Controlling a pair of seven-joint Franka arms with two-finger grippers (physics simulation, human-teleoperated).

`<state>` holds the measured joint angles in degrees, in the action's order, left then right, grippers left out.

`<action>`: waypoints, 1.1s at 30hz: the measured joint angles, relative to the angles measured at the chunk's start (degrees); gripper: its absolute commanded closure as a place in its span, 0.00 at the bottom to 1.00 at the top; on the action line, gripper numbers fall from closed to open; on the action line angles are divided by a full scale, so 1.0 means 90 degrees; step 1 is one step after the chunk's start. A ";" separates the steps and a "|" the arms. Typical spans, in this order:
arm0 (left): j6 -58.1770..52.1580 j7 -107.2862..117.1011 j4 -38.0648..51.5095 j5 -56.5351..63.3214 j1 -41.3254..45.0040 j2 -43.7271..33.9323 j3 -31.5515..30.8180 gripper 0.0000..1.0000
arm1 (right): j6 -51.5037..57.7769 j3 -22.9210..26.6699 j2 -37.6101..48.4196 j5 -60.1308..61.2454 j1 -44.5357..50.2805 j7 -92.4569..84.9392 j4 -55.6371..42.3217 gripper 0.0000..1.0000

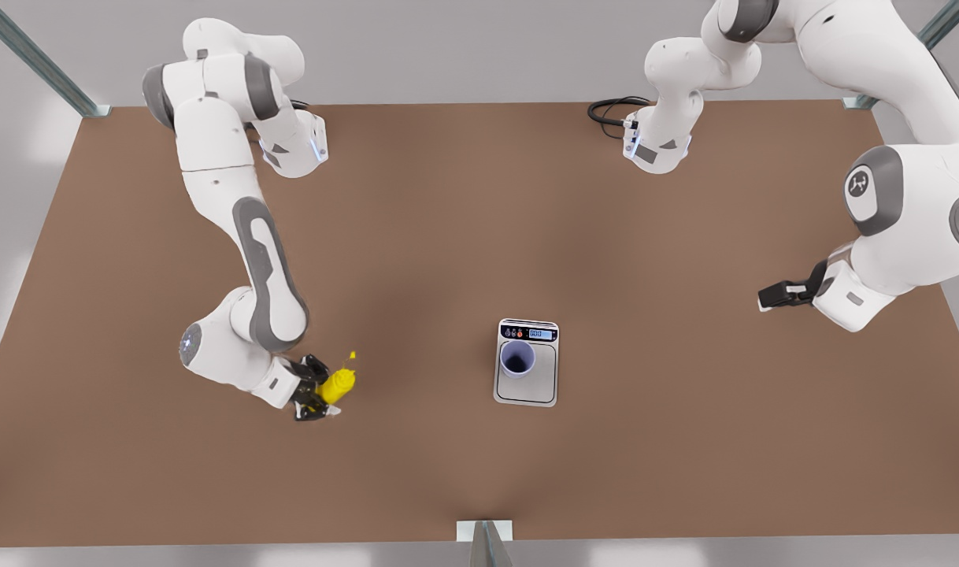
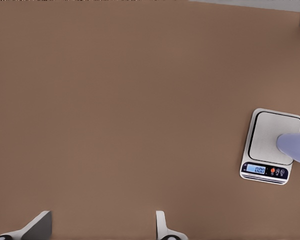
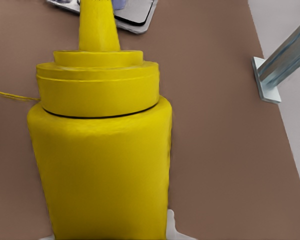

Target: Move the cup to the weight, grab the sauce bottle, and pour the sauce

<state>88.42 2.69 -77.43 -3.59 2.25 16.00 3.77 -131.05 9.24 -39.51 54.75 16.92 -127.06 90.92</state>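
Cup (image 1: 517, 359) stands on weight (image 1: 527, 363), on plate part near display strip, toward front view's left side of plate. Weight lies on table (image 1: 479, 236), a little to front view's right of middle. Sauce bottle (image 1: 338, 384) well apart from weight, at front view's left, between fingers of right gripper (image 1: 316, 398). Left gripper (image 1: 772, 296) far at front view's right, above table, apart from weight.

bright yellow squeeze bottle (image 1: 339, 383) | pale lavender-blue tumbler (image 1: 517, 359), dark inside | silver-grey scale (image 1: 527, 386), dark strip, blue display | plain brown table (image 1: 479, 236)
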 measured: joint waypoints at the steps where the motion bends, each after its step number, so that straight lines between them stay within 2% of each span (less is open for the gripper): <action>1: 0.0000 -0.0015 0.0000 0.0000 -0.0010 0.0000 0.0001 0.00 | 0.0308 0.0000 -0.0038 0.0452 -0.0134 -0.0460 0.0050 0.49; 3: -0.0005 -0.0016 0.0000 -0.0001 -0.0006 0.0003 0.0001 0.00 | 0.0822 0.0000 -0.0008 0.1232 -0.0292 -0.1053 0.0366 0.49; 9: -0.0162 -0.0021 0.0000 -0.0002 0.0003 -0.0058 0.0011 0.00 | 0.2187 -0.0030 -0.0182 0.3054 -0.0672 -0.1063 0.0809 0.49; 16: -0.0127 -0.0036 -0.0010 -0.0001 -0.0017 0.0010 0.0011 0.00 | 0.2501 -0.0247 -0.0721 0.3888 -0.0666 -0.1354 0.0605 0.49; 30: -0.0215 -0.0045 -0.0005 -0.0002 -0.0032 0.0000 0.0011 0.00 | 0.2498 -0.0273 -0.1225 0.4188 -0.0620 -0.1601 0.0416 0.49; 32: -0.0196 -0.0045 -0.0010 -0.0002 -0.0036 0.0019 0.0011 0.00 | 0.2497 -0.0273 -0.1225 0.4190 -0.0620 -0.1587 0.0416 0.40; 33: -0.0186 -0.0045 -0.0010 -0.0002 -0.0036 0.0029 0.0011 0.00 | 0.2495 -0.0273 -0.1225 0.4182 -0.0620 -0.1583 0.0416 0.39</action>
<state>86.74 2.29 -77.52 -3.61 1.93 16.26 3.87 -108.59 6.78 -50.54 92.39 11.34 -141.30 94.66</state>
